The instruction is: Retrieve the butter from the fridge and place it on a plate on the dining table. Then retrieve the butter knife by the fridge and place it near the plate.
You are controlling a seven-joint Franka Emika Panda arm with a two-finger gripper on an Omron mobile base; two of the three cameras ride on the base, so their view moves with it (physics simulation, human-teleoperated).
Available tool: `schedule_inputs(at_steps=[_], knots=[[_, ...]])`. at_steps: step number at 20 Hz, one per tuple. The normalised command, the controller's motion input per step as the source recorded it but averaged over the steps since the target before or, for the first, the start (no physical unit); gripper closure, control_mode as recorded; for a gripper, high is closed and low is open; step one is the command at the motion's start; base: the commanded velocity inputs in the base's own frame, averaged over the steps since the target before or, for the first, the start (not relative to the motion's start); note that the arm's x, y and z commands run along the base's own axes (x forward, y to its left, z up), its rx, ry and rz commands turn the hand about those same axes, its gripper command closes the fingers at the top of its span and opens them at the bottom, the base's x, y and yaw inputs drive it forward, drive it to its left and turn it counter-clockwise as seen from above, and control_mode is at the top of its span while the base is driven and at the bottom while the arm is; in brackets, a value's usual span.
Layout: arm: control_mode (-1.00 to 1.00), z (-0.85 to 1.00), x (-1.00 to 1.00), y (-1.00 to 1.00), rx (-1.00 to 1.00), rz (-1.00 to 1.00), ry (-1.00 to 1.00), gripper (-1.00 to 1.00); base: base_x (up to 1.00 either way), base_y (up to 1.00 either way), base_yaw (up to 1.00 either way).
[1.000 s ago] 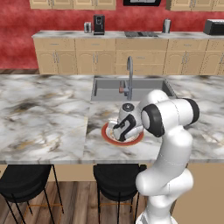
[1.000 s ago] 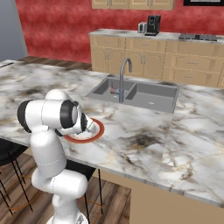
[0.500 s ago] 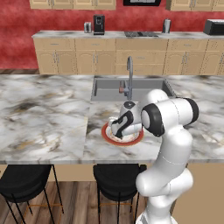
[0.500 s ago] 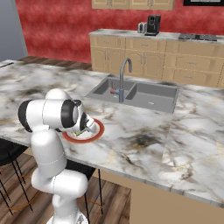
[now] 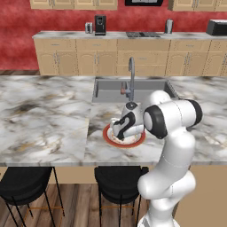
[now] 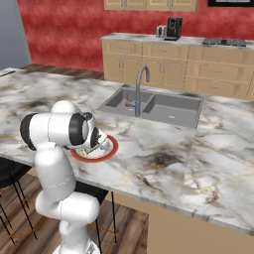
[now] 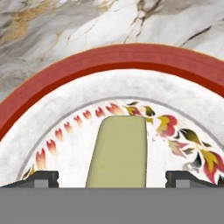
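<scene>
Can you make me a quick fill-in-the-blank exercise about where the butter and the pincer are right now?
1. The butter lies on the ____.
2. The pincer has its fingertips standing ____ of the butter, one on each side.
3. The plate has a broad ____ rim.
4. The plate sits on the marble table, in front of the ____.

Missing words: plate; clear; red-orange; sink

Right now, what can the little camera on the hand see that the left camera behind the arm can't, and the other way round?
The hand view alone gives the butter lying on the plate's whitish centre, the painted flower ring, and both fingertips standing apart on either side of it, not touching. The left base view alone gives the sink, tap, stools and wall cabinets. Both share the red-rimmed plate on the marble dining table.
</scene>
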Motion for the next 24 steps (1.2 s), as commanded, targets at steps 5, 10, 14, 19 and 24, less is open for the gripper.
schedule_inputs(at_steps=[5,10,14,19,24], knots=[[-1.0,0.5,-0.05,0.0,-0.05,-0.02,0.12,-1.0,0.0,0.0,0.0],[-1.0,0.77,-0.31,0.0,-0.02,0.01,0.12,-1.0,0.0,0.0,0.0],[-1.0,0.87,-0.64,0.0,-0.03,0.21,0.0,-1.0,0.0,0.0,0.0],[-1.0,0.91,-0.71,0.0,0.0,0.14,0.07,-1.0,0.0,0.0,0.0],[-1.0,0.63,-0.94,-0.02,0.0,0.17,0.17,-1.0,0.0,0.0,0.0]])
